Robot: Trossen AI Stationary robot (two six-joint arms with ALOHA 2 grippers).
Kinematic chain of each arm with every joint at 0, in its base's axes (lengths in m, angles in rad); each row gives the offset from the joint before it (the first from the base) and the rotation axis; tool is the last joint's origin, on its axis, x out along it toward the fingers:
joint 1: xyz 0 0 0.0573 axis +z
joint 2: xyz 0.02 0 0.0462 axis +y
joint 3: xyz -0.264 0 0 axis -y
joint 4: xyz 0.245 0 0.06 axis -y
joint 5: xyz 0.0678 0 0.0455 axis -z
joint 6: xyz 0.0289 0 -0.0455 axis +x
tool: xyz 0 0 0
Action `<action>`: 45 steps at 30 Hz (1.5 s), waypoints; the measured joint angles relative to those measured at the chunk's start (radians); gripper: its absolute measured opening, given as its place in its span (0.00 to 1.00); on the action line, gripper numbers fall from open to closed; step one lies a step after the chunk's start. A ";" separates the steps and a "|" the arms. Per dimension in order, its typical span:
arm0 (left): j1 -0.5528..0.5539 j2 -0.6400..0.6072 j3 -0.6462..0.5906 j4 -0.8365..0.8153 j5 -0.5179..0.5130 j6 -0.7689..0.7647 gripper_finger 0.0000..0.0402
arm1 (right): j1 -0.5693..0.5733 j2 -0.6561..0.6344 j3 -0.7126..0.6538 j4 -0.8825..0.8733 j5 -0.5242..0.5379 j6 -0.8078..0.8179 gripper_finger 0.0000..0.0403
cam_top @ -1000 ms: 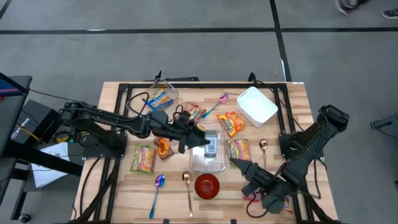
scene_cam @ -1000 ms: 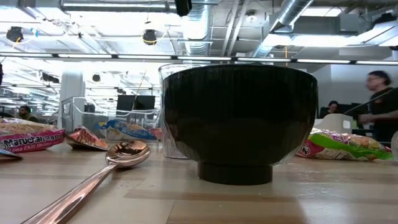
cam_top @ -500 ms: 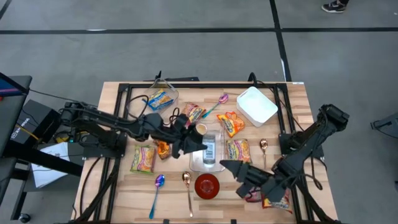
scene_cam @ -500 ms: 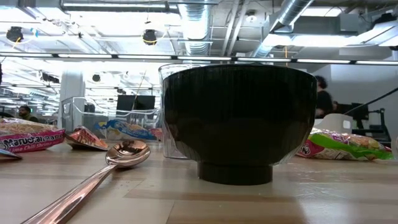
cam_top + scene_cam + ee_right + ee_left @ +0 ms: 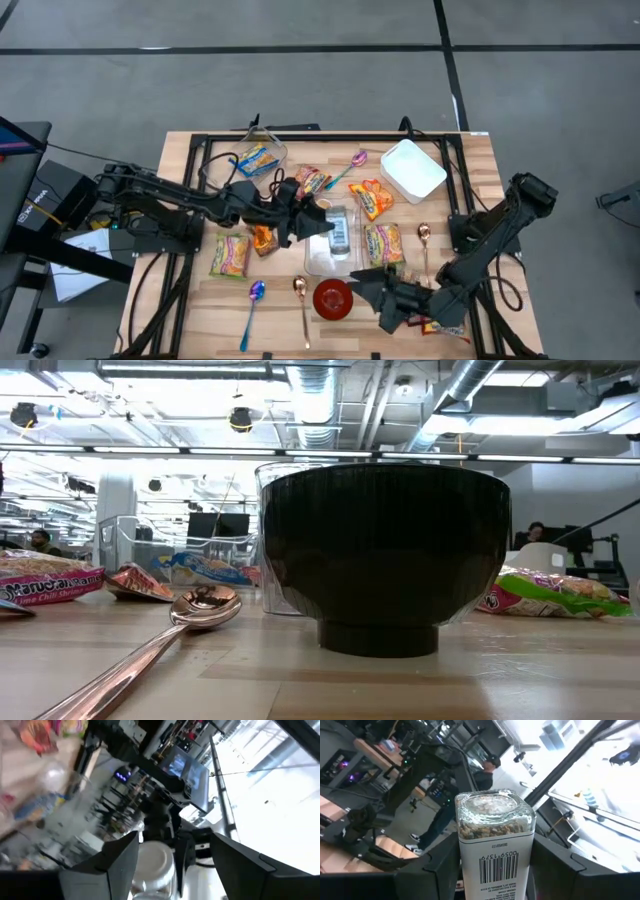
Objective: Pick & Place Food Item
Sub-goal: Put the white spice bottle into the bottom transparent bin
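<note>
My left gripper (image 5: 318, 226) reaches in from the table's left and is shut on a glass spice jar (image 5: 340, 232) with a white barcode label. The jar hangs over a clear container (image 5: 332, 262) at the table's middle. In the left wrist view the jar (image 5: 495, 835) stands out between the fingers, its thick glass end at the top. My right gripper (image 5: 372, 284) hovers level beside the red bowl (image 5: 333, 298), its fingers apart. A white round thing (image 5: 153, 864) shows low between them in the right wrist view. My left gripper pinches the jar's labelled sides (image 5: 466, 867) between its two fingers, part way along it. The fingers come about level from the table's left and cross the jar. The jar is lifted clear, aslant, glass end pointing up. Whether my right gripper touches the white thing, I cannot tell.
Noodle packets (image 5: 230, 255) (image 5: 384, 240), snack bags (image 5: 370, 198) (image 5: 312, 180), spoons (image 5: 302, 298) (image 5: 252, 298) (image 5: 424, 236) and a white tub (image 5: 412, 170) lie around the middle. A red packet (image 5: 442, 326) lies under the right arm. The bowl (image 5: 385, 555) fills the low view.
My right gripper has swung toward the table's left and near edge, from beside the noodle packet to next to the red bowl, rolling about its own line as it went. The jar stays over the clear container.
</note>
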 joint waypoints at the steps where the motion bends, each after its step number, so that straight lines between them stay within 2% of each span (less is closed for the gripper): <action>1: 0.000 0.000 0.000 0.003 -0.004 -0.002 0.49 | -0.006 0.009 0.000 0.019 0.001 -0.029 0.59; 8: -0.003 0.000 0.000 0.022 -0.037 -0.002 0.49 | -0.042 0.026 0.000 0.173 -0.023 -0.158 0.59; 12: -0.003 0.000 0.000 0.064 -0.037 -0.002 0.49 | -0.045 0.027 0.000 0.218 -0.038 -0.231 0.59; 17: -0.004 0.000 0.000 0.086 -0.049 0.016 0.49 | -0.045 0.027 0.000 0.225 -0.039 -0.244 0.59; 21: -0.012 0.000 0.000 0.122 -0.086 0.052 0.49 | -0.053 0.027 0.000 0.364 -0.013 -0.300 0.59; 25: -0.027 0.000 0.000 0.201 -0.132 0.149 0.49 | -0.052 0.026 0.000 0.526 -0.012 -0.338 0.59; 32: -0.040 0.041 0.000 0.362 -0.160 0.229 0.49 | -0.077 0.027 -0.006 0.573 0.017 -0.283 0.59; 35: -0.040 0.084 0.000 0.465 -0.138 0.269 0.49 | -0.100 0.028 -0.006 0.679 0.020 -0.264 0.59; 41: -0.038 0.103 0.000 0.604 -0.104 0.368 0.49 | -0.104 0.026 -0.006 1.011 0.002 -0.304 0.59; 45: -0.051 0.110 0.000 0.704 -0.078 0.468 0.49 | -0.087 0.027 -0.006 1.062 -0.053 -0.283 0.59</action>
